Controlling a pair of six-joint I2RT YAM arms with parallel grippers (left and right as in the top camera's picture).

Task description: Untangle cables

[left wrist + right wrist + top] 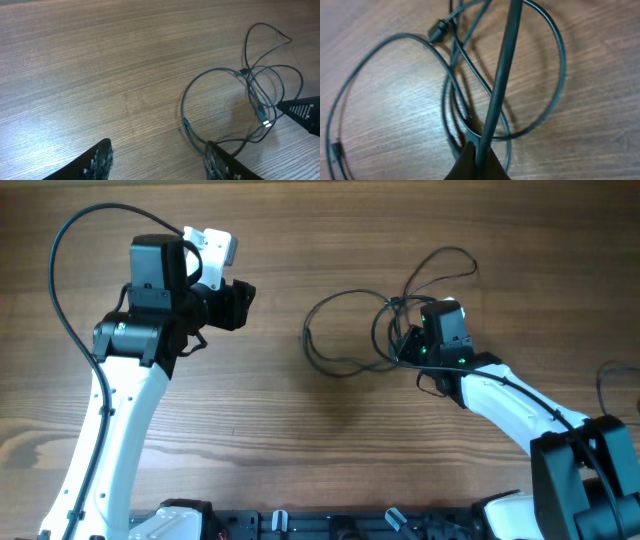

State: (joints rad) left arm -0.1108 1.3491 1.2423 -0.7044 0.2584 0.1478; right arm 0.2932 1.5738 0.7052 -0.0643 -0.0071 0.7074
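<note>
On the bench (300, 440), the cables (502, 65) lie in loose, tangled black loops, with the right fingers (470, 165) pinched tight on one strand at the tangle, while the left fingers (100, 160) hang partly open, well apart from the cables.

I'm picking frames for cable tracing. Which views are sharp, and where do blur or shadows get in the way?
Overhead: evenly lit and sharp, cables thin but clear. Left wrist: cables crisp, its own fingers blurred at the bottom edge. Right wrist: the strand rising from the right gripper is soft, and cable shadows double the loops.
</note>
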